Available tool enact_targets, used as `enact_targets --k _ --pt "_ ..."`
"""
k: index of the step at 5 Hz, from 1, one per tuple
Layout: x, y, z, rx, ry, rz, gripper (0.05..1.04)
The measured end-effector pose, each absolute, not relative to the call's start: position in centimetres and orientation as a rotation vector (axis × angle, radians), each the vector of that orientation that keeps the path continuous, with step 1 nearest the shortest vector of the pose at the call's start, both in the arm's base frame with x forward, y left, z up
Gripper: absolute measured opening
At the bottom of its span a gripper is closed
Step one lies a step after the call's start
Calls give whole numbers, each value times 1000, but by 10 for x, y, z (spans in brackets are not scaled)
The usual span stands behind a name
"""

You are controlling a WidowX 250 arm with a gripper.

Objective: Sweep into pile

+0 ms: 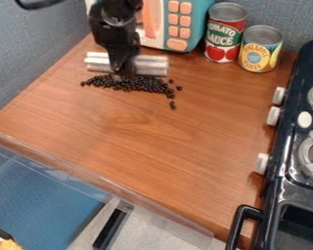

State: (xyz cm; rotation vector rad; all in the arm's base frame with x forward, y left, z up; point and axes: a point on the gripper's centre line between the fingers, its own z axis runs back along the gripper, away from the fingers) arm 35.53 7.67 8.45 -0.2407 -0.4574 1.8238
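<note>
Edges crop stove (284, 191) and microwave (199, 17); the gripper (125, 73) hides part of the silver bar (152, 66).

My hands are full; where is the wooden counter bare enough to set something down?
The wide patch between the beans and the counter's near edge, bordered by the stove knobs, is bare. Crowded: the back, with the claw, silvery sweeper, beans, toy microwave and cans.
</note>
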Motion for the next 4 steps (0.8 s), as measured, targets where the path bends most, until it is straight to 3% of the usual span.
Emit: enact_targets --k 2,4 --pt "340 29 67 -235 -422 1919 375" --pt "345 -4 27 -122 -399 2083 375"
